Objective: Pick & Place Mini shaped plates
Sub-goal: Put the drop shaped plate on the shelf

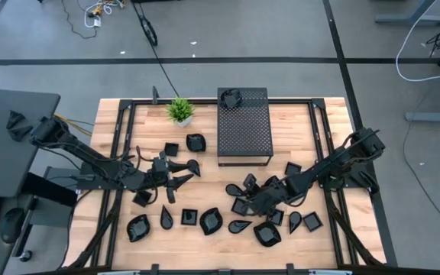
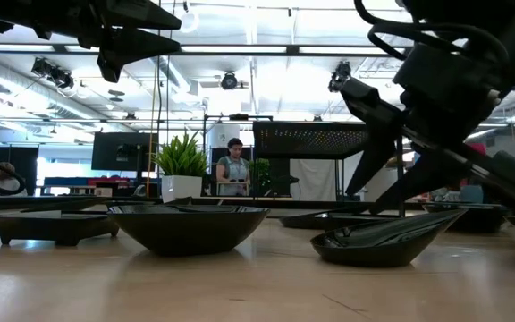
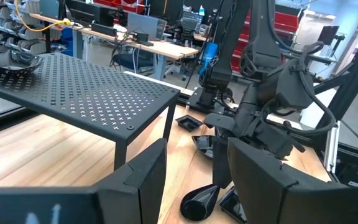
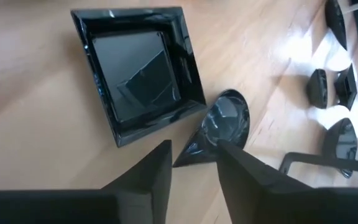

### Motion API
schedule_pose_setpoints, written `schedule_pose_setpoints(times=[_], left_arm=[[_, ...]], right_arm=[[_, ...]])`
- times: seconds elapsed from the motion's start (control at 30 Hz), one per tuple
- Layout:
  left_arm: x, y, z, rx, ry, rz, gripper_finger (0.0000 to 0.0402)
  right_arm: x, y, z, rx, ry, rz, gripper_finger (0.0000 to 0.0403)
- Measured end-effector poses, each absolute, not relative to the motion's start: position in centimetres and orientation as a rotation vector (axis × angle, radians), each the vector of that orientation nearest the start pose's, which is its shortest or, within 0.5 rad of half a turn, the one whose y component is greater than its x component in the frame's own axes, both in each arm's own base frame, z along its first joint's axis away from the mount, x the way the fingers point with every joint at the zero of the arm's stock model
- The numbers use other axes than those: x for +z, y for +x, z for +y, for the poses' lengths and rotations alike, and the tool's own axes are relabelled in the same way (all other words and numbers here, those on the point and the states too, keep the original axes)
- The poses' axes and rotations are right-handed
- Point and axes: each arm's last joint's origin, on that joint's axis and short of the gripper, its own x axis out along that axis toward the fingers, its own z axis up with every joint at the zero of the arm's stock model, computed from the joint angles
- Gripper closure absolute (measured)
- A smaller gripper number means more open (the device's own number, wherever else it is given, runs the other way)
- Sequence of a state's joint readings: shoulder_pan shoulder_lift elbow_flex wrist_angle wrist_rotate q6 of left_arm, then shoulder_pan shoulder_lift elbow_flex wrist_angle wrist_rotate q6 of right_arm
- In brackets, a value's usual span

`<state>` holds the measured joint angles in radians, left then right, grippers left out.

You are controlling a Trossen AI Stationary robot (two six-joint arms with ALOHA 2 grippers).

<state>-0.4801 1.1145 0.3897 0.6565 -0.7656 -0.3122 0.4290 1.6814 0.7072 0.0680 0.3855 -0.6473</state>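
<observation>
1. The left end effector (image 1: 176, 171) sits over the left-centre of the wooden surface (image 1: 212, 244), raised clear of it; in the low view it (image 2: 164, 27) hangs high above the plates.
2. Its fingers (image 3: 138, 180) stand partly apart with nothing between them.
3. The mini shaped plates (image 1: 228, 200) lie scattered across the near half of the surface, in a loose band from left to right.
4. On the left, a rounded plate (image 1: 137, 228), a teardrop plate (image 1: 166, 218) and a small square plate (image 1: 189, 217) lie just in front of the left end effector.
5. Near the middle, a leaf-shaped plate (image 1: 211, 221) lies beside another teardrop (image 1: 239, 226).
6. A green potted plant (image 1: 180, 111) stands at the far edge, with the black perforated box (image 1: 244, 126) just to its right; a rounded plate (image 1: 195, 142) lies between them, nearer the front.
7. The right end effector (image 1: 252, 197) is low among the cluster of plates right of centre.
8. In the right wrist view its fingers (image 4: 148, 177) are narrowly apart, with the pointed tail of a glossy teardrop plate (image 4: 222, 124) between them; whether they actually pinch it cannot be told.
9. A large square plate (image 4: 138, 74) lies flat beside that teardrop, their rims nearly touching.
10. Farther right, more plates (image 1: 304, 221) lie near the surface's right side.
</observation>
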Motion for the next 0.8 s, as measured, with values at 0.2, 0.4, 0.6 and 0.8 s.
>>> schedule_pose_setpoints(times=[0.2,0.4,0.6,0.8], left_arm=[[21.72,20.03,-8.16,0.292,-0.272,0.008,0.0225],[21.72,20.03,-8.16,0.292,-0.273,0.008,0.0225],[21.73,20.02,-8.16,0.291,-0.273,0.007,0.0225],[21.73,20.03,-8.16,0.291,-0.273,0.007,0.0225]], right_arm=[[11.91,26.95,11.11,0.316,-0.966,0.819,0.0321],[11.92,26.98,11.07,0.310,-0.963,0.819,0.0366],[11.95,26.99,10.99,0.279,-0.975,0.823,0.0391],[12.03,27.07,10.97,0.257,-0.980,0.816,0.0392]])
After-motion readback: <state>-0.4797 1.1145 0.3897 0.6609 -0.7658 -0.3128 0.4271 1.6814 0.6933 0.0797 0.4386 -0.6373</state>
